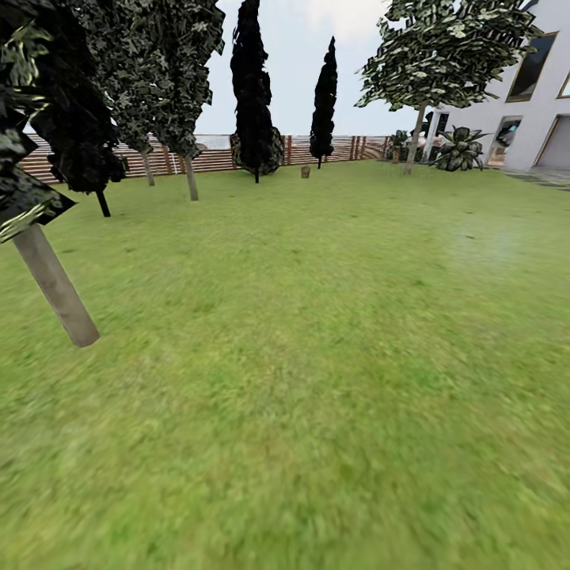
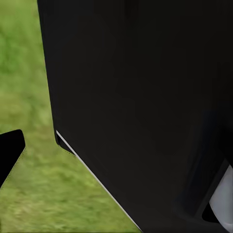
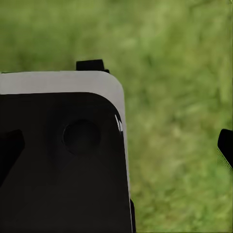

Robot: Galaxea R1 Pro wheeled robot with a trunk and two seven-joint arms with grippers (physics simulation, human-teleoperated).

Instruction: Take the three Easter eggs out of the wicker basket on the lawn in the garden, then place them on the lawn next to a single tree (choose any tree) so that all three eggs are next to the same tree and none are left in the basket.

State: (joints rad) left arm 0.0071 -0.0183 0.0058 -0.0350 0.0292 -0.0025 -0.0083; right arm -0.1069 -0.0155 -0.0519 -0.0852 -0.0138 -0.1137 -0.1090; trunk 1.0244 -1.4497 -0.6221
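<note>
- Green lawn (image 1: 317,356) is spreading wide and flat across the head view; a small brown object (image 1: 305,171), possibly the wicker basket, is sitting far off near the slatted fence (image 1: 214,158); too small to confirm.
- A pale, tilted tree trunk (image 1: 55,285) is standing at near left; dark columnar trees (image 1: 253,87) are rising by the fence.
- Both wrist views are showing dark robot body over grass; finger tips (image 3: 225,145) are appearing at the edges, well apart from that object.
- Gripper state: cannot tell for either.
</note>
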